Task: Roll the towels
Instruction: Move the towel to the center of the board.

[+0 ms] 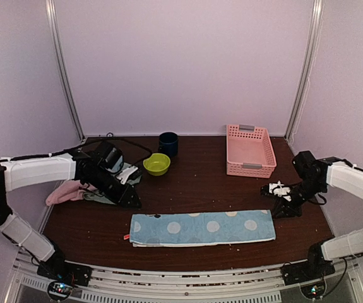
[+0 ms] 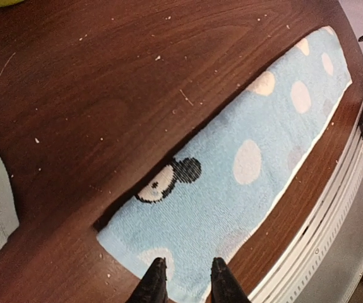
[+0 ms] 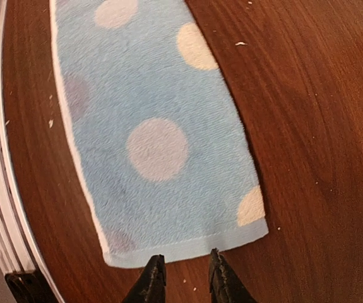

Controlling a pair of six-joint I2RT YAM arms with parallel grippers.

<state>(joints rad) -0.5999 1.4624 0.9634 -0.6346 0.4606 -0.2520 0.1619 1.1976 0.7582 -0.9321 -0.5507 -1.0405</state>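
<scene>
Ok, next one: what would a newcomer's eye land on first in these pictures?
The light blue polka-dot towel lies folded into a long flat strip along the near edge of the dark wooden table, with a cartoon mouse face near its left end. The left gripper and right gripper hang open at its two short ends, holding nothing. Behind, a pink lattice basket sits back right and a lime-green bowl nearer the middle.

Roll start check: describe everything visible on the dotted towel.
The dotted towel is light blue terry with pale spots, a white hem and a cartoon face near its left end. It lies as a long flat strip, unrolled, on the table by its near edge. The left tool and right tool sit open at its ends, gripping nothing.
</scene>
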